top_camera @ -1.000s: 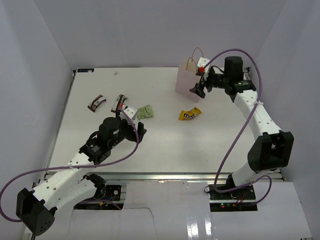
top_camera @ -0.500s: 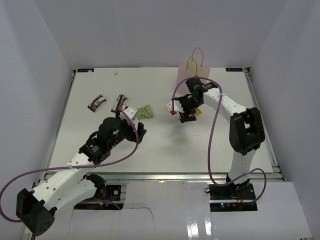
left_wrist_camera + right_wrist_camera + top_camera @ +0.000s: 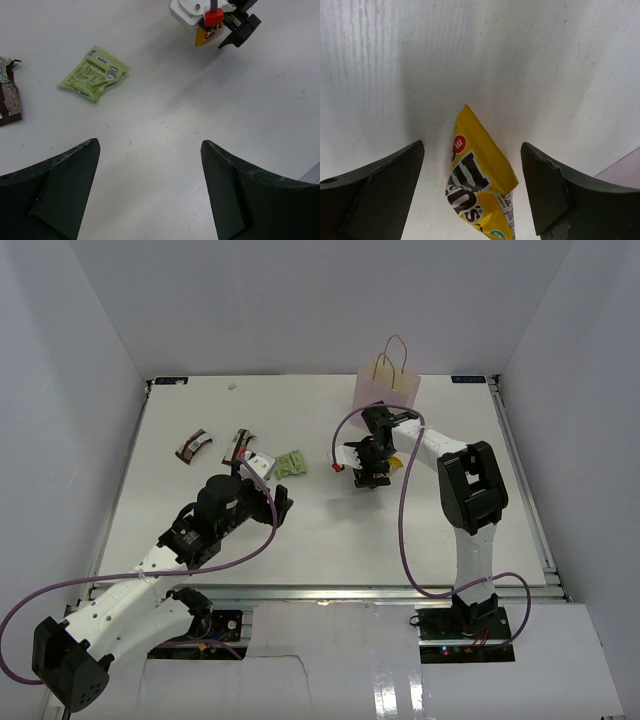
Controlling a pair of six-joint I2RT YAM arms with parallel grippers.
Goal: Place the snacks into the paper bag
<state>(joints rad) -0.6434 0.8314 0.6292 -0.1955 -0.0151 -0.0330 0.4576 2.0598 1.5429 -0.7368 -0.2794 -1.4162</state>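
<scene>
The pale pink paper bag (image 3: 384,397) stands upright near the far edge of the white table (image 3: 330,530), its tan cord handles looped above its mouth. Just in front of the bag, toward the arm bases, the right gripper (image 3: 472,146) points down at the table with its jaws spread wide. A bright yellow candy bag (image 3: 481,184) lies flat between them, one corner aimed away from the wrist camera. Neither finger touches the packet, and bare table shows on both sides of it. From above, only a sliver of that yellow wrapper shows beside the gripper, on the side away from the left arm. Left of the paper bag and a little nearer the bases lies a light green pouch (image 3: 93,73), flat and slightly skewed. Farther left of the bag are two dark brown bars with white ends: one brown bar (image 3: 238,447) just beyond the pouch, the other brown bar (image 3: 193,446) past it, well apart from the bag. The left gripper (image 3: 149,145) hangs over bare table on the near-left side of the bag, closer to the bases than the pouch. Its jaws are also wide apart and grip nothing. The inside of the bag cannot be seen from any view.
</scene>
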